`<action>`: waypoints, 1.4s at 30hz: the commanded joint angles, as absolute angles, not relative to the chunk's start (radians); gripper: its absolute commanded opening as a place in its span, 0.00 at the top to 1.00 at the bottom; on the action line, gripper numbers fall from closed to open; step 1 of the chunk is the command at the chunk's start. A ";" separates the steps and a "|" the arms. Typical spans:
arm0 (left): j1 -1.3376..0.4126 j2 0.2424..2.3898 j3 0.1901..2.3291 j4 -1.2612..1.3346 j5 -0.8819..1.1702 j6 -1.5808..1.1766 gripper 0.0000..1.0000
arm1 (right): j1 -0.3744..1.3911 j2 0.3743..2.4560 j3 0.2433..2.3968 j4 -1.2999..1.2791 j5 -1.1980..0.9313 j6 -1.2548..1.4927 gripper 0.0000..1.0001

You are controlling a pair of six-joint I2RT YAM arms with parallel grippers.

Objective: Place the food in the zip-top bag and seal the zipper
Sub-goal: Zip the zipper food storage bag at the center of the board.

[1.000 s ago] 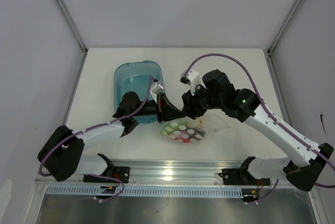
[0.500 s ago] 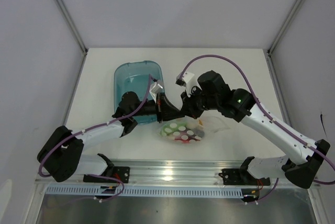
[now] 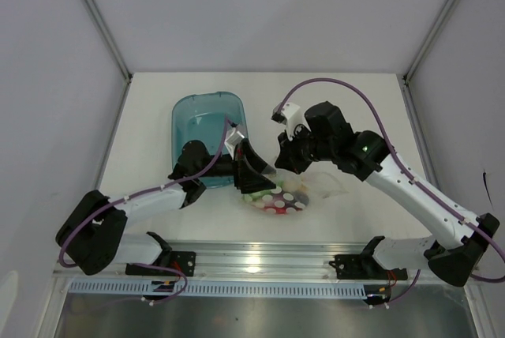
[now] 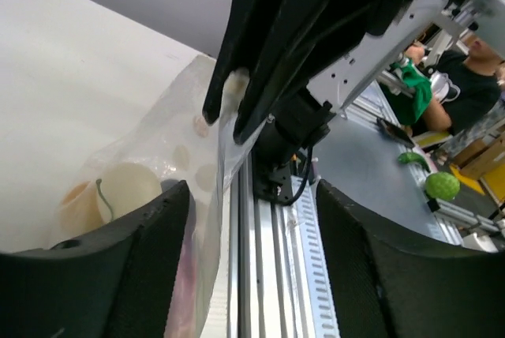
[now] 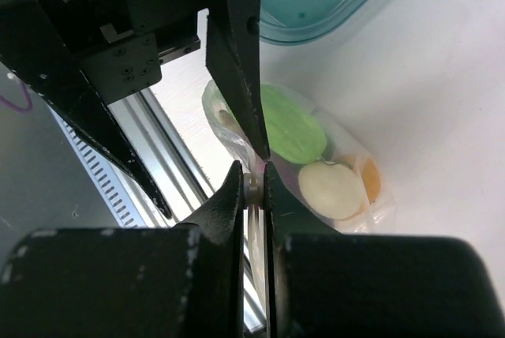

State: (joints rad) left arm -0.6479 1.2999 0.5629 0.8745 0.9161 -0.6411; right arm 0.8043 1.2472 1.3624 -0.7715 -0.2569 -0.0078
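The dotted zip-top bag (image 3: 276, 198) lies near the front rail with the food inside: a light green pod (image 5: 292, 133), a white ball (image 5: 331, 188) and an orange piece (image 5: 369, 178). My right gripper (image 5: 252, 176) is shut on the zipper (image 5: 252, 189), pinching the bag's top edge. From above, the right gripper (image 3: 286, 163) sits just over the bag. My left gripper (image 3: 256, 169) is open right beside it. In the left wrist view the left gripper (image 4: 252, 219) stands wide apart, with the bag (image 4: 181, 140) against its left finger.
The teal plastic tub (image 3: 207, 121) stands behind the left gripper, at the back left of the table. The metal rail (image 3: 260, 261) runs along the near edge, just below the bag. White walls close in the table on three sides.
The left gripper has opened and let go of the bag's edge. The right gripper has closed on the zipper and shifted a little along it.
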 commanded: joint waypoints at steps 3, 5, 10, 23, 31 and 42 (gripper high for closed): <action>-0.644 1.249 0.538 0.873 0.923 -0.502 0.28 | 0.793 1.252 1.416 -0.744 -0.375 -0.014 1.00; -0.644 1.259 0.551 0.900 0.945 -0.476 0.30 | 0.793 1.264 1.425 -0.753 -0.402 -0.017 1.00; -0.640 1.366 0.598 1.024 0.988 -0.503 0.76 | 0.793 1.270 1.437 -0.787 -0.428 -0.032 1.00; -0.624 1.460 0.551 1.472 1.054 -0.627 0.60 | 0.770 1.276 1.454 -0.834 -0.446 -0.052 1.00; -0.623 1.477 0.592 1.439 1.083 -0.620 0.99 | 0.770 1.293 1.471 -0.842 -0.448 -0.052 1.00; -0.614 1.375 0.485 1.390 0.795 -0.693 1.00 | 0.770 1.307 1.456 -0.882 -0.354 -0.084 1.00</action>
